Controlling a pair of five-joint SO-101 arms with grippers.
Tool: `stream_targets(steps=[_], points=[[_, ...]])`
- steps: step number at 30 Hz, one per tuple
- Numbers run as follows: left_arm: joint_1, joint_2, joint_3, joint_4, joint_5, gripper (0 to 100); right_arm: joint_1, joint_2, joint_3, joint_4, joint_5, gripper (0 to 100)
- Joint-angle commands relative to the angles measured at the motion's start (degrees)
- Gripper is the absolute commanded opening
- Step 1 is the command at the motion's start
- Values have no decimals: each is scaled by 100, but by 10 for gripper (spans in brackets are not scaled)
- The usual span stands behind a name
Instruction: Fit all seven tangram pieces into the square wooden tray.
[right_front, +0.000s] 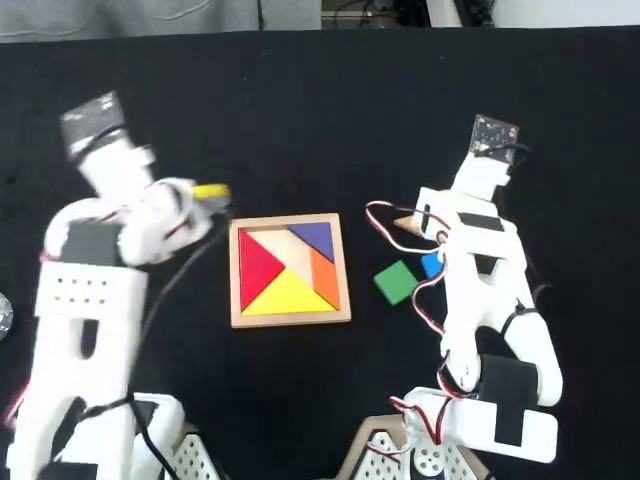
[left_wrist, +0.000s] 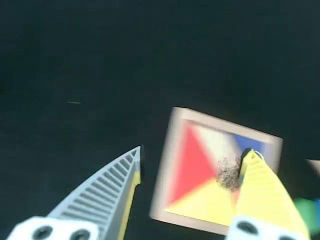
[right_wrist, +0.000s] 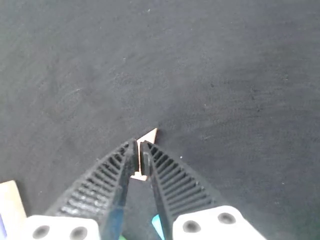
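The tray (right_front: 290, 318) is sitting in the middle of the worktop (right_front: 300, 120). It is holding a red piece (right_front: 258, 265), a yellow piece (right_front: 288, 295), an orange piece (right_front: 323, 275) and a purple piece (right_front: 313, 237). A green square (right_front: 395, 282) and a blue piece (right_front: 432, 264) are lying just right of the tray. The right claw (right_wrist: 138, 149) is hanging almost closed over a tan triangle (right_wrist: 151, 134), right of the tray. The left claw (left_wrist: 195, 151) is hanging wide open and empty, left of the tray.

A black cloth (right_front: 300, 120) covers the table, a white surface (right_front: 570, 12) beyond.
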Motion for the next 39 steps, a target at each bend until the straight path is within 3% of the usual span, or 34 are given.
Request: stream_targets(steps=[1, 7, 12, 17, 30, 36, 39], points=[[-936, -229, 936, -791, -659, 315, -105, -277, -198, 53, 62, 16], [-1569, -211, 2352, -2558, -668, 314, -62, -365, -251, 70, 396, 28], [-1332, -308, 3257, -3684, -668, 301, -202, -479, -488, 352, 2549, 120], [-1209, -290, 3556, -4193, -668, 233, -642, -295, -1464, 1802, 4941, 172], [-910, -290, 3767, -4457, -721, 223, -492, 1859, -4620, 5336, 8835, 175], [-910, -290, 3767, -4457, -721, 225, -325, 2818, -5877, 6022, 9310, 333], [-901, -281, 3767, -4466, -721, 226, -273, 3187, -6141, 6031, 9653, 338]])
